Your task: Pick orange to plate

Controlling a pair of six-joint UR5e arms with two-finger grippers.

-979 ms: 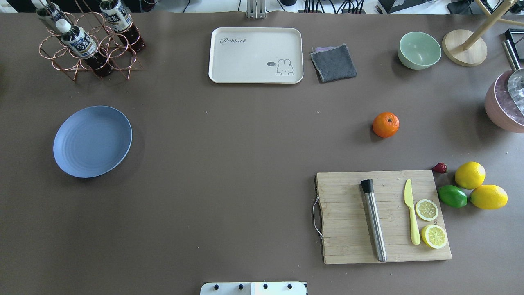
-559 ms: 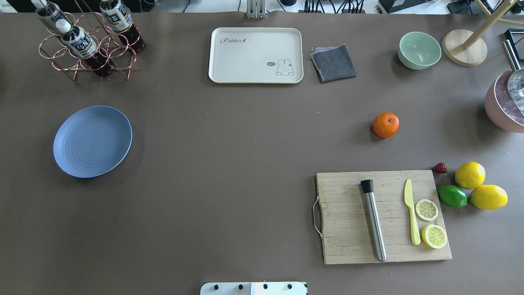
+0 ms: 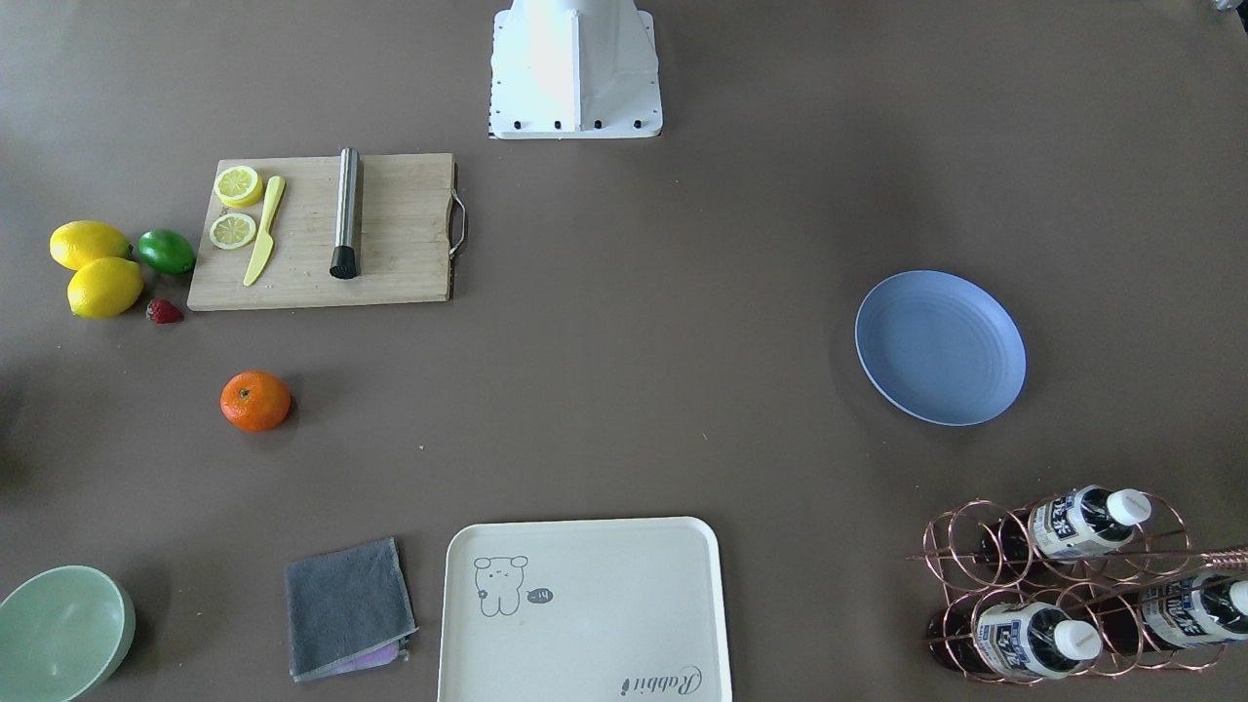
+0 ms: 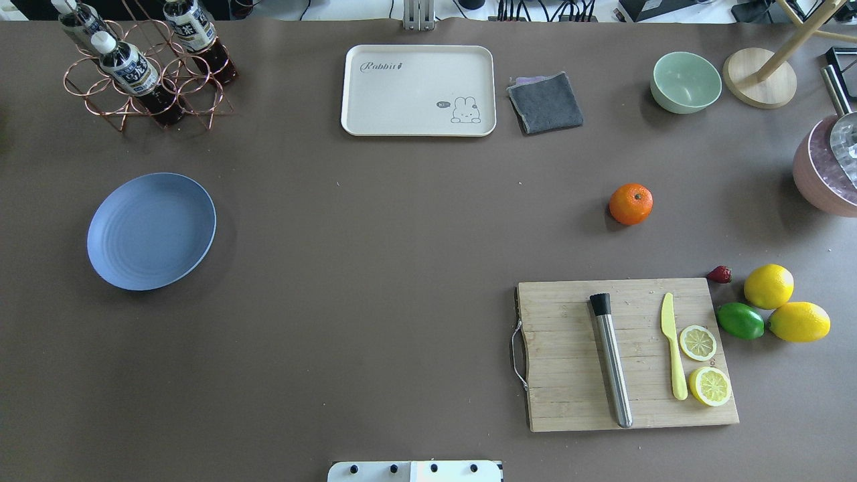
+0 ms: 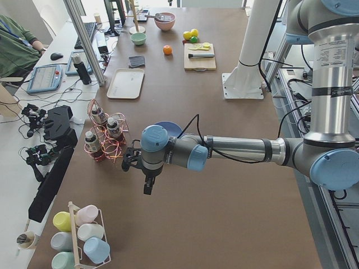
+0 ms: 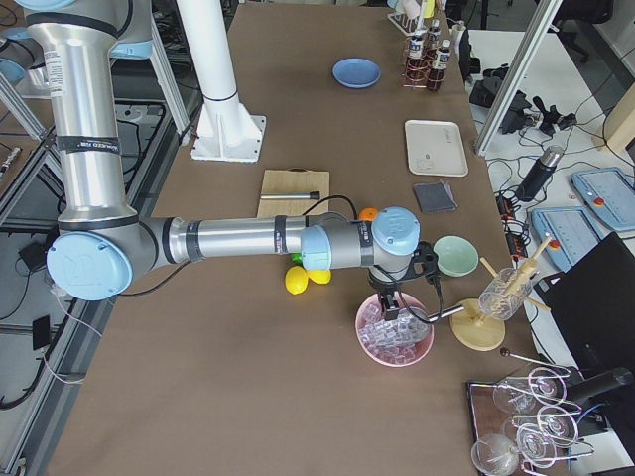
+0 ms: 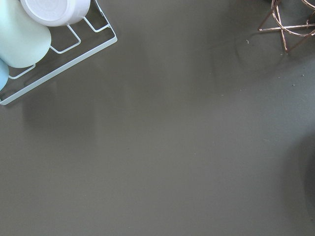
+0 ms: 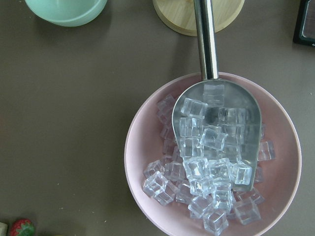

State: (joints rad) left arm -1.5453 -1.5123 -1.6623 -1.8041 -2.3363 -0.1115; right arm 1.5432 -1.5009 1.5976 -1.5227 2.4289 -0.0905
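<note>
— What's nearest the robot's base?

— Lower right of the overhead frame: a rectangular bamboo cutting board. On it lie a steel muddler with a black tip, a yellow plastic knife and two round lemon slices. Just off its right edge, two whole yellow lemons and a green lime are bunched together. A small red strawberry lies at the board's upper right corner.

— And the fruit to be moved?

— The small round bright-orange fruit sits alone on the brown worktop, right of centre and above the board. The round periwinkle-blue plate lies at the left of the frame, well apart from it.

— Further back?

— Top centre, a cream rectangular tray. A folded grey cloth is just beside it, and a pale-green bowl is further right.

— The arms?

— Both are out at the worktop's ends. The left pincer hangs over bare worktop. The right pincer hangs over a pink bowl of ice cubes holding a steel scoop. For both, I cannot tell whether the fingers are apart or together.
</note>
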